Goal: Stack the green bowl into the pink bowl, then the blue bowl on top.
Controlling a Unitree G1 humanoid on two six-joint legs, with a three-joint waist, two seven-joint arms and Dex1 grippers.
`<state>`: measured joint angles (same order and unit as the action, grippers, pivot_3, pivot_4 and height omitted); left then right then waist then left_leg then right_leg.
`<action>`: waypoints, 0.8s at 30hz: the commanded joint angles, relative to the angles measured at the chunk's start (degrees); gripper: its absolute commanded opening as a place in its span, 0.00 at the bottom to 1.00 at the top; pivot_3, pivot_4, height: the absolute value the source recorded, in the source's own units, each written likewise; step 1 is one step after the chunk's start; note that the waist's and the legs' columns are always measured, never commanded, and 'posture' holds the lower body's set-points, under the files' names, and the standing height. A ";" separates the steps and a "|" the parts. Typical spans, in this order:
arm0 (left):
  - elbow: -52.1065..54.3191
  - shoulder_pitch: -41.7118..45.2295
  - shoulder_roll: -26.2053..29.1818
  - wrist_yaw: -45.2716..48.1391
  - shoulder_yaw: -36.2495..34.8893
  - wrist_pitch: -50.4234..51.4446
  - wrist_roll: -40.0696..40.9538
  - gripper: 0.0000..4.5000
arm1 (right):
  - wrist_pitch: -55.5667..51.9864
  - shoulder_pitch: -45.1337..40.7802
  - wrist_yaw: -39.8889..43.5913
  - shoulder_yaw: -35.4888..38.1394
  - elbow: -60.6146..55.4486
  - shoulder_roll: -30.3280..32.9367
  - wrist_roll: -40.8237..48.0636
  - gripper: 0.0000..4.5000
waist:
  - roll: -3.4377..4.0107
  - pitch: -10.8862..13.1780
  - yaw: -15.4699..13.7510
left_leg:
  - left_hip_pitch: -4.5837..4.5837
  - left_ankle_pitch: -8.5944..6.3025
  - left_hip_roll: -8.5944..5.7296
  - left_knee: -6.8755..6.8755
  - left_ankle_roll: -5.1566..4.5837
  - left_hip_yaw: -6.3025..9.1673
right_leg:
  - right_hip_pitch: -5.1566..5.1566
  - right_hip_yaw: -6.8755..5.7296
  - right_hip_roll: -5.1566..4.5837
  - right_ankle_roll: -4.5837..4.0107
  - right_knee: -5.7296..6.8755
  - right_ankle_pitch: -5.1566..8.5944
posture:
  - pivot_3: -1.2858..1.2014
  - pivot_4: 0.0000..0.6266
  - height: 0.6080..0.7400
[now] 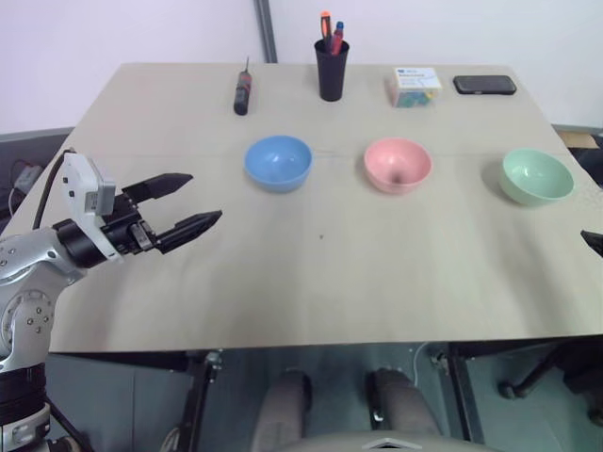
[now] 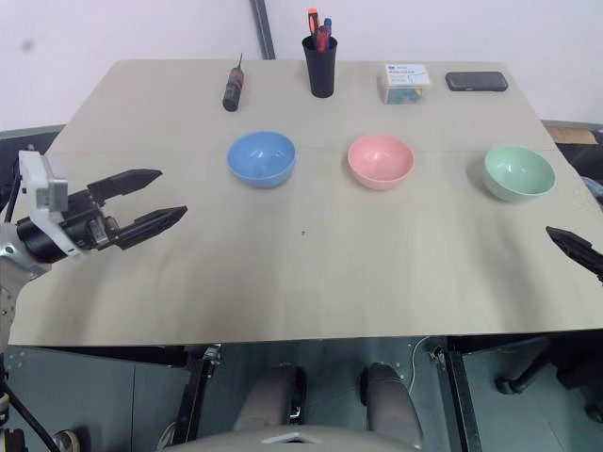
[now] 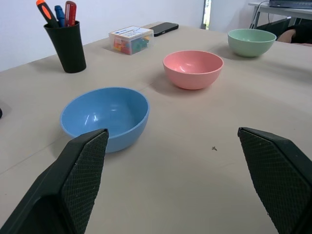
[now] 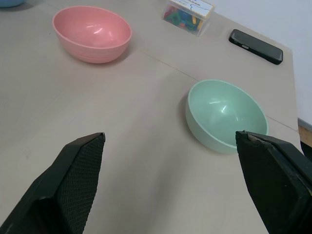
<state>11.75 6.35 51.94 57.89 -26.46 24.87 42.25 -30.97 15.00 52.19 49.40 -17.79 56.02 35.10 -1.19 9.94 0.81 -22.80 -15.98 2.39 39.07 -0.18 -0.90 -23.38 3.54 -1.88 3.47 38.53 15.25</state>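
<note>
Right wrist view shows the green bowl empty, right of the pink bowl, untouched. The right gripper hangs spread before it; the left gripper is spread too. First step pending: close on its rim.

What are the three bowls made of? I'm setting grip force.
Green bowl, pink bowl and blue bowl: probably smooth, glossy plastic, judging by soft highlights inside, uniform colour and thin rims. Glazed ceramic can't be ruled out.
</note>
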 commanded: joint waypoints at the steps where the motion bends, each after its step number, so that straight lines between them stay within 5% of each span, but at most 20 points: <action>1: 1.70 0.99 0.00 -0.16 -0.44 0.77 1.01 1.00 | 0.76 -1.56 0.10 0.79 -0.15 0.63 -0.36 1.00 | 0.00 0.00 0.00 | 0.00 0.00 0.00 0.00 0.00 0.00 | 0.00 0.00 0.00 0.00 0.00 0.00 | 0.52 0.24 1.00; 16: 8.08 4.15 -6.79 -3.11 5.77 1.48 1.42 1.00 | 4.03 -16.36 -6.15 -18.15 -0.14 -3.42 -5.19 1.00 | 0.01 0.00 0.10 | 0.04 0.00 0.00 0.02 0.00 -0.04 | 0.00 0.07 0.01 0.01 0.05 -0.02 | 0.52 0.24 1.00; 24: 10.80 3.83 -10.60 -3.74 11.46 -1.15 -1.48 1.00 | 5.58 -41.50 -11.91 -47.78 9.43 -10.36 -21.84 1.00 | -0.01 0.01 1.18 | 0.05 0.01 0.00 0.05 0.00 -0.12 | -0.09 0.16 0.02 0.00 0.19 -0.02 | 0.52 0.24 1.00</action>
<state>20.29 10.13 41.53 54.67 -14.56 25.27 41.07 -26.97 -23.31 40.92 4.53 -10.81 46.70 16.02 -1.20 9.95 1.99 -22.79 -15.97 2.39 39.11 -0.18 -1.01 -23.49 3.69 -1.86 3.46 38.73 15.22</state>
